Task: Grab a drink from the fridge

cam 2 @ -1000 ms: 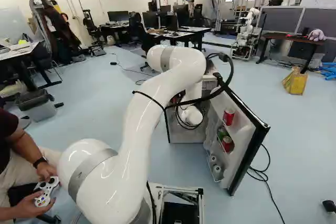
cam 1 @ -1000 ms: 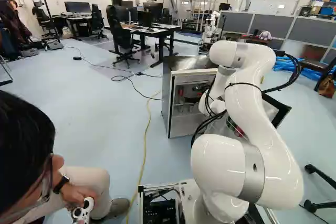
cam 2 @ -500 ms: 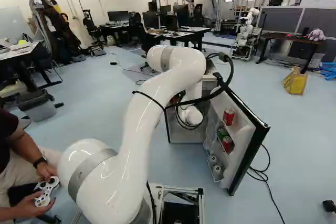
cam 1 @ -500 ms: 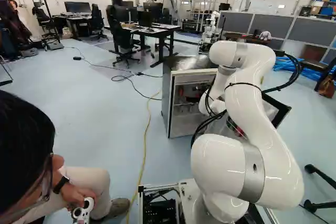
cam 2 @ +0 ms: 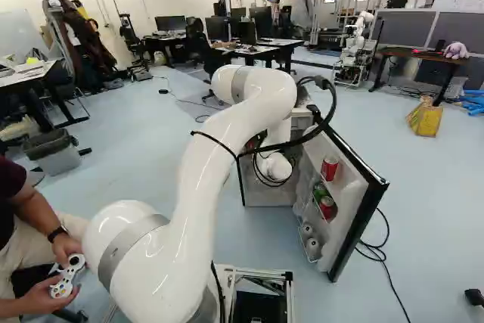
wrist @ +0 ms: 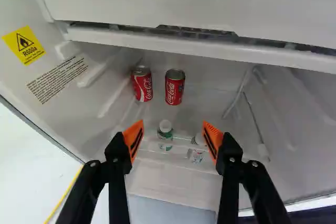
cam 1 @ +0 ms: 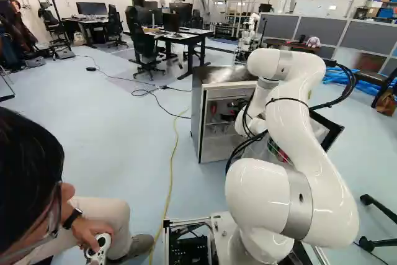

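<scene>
A lab: 1 other robot (cam 2: 354, 49), computer desks (cam 2: 261, 50) and grey partitions (cam 2: 408, 26).

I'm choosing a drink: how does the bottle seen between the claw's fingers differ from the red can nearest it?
The bottle has a white cap; the can has a flat metal top. The bottle is pale with green markings, while the can is red with white lettering. Both stand in the fridge, ungripped.
</scene>
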Robot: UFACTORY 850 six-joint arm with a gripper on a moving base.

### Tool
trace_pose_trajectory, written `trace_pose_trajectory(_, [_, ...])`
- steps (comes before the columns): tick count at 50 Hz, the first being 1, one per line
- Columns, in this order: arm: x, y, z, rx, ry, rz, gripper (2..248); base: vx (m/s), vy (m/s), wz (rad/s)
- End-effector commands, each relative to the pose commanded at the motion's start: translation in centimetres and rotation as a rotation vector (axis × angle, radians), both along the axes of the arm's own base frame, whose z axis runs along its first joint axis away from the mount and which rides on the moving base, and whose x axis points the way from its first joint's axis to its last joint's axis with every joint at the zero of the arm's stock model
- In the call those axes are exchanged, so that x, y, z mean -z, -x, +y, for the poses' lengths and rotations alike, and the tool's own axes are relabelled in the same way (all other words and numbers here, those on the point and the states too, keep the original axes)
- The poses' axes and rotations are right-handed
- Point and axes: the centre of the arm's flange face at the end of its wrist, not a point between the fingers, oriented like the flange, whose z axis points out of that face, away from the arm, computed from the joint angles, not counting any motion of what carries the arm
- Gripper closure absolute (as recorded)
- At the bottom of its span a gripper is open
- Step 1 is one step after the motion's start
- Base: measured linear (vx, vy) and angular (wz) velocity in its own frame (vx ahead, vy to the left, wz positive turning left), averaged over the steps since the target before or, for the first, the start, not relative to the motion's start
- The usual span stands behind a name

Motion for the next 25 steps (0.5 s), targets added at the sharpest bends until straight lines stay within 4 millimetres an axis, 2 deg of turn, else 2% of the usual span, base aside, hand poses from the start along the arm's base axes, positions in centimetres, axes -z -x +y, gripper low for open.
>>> trace_pose_trajectory(25, [0.6, -2.6, 0.2, -0.021, 0.016, -0.034, 82, 0.000, 0.000, 0.000])
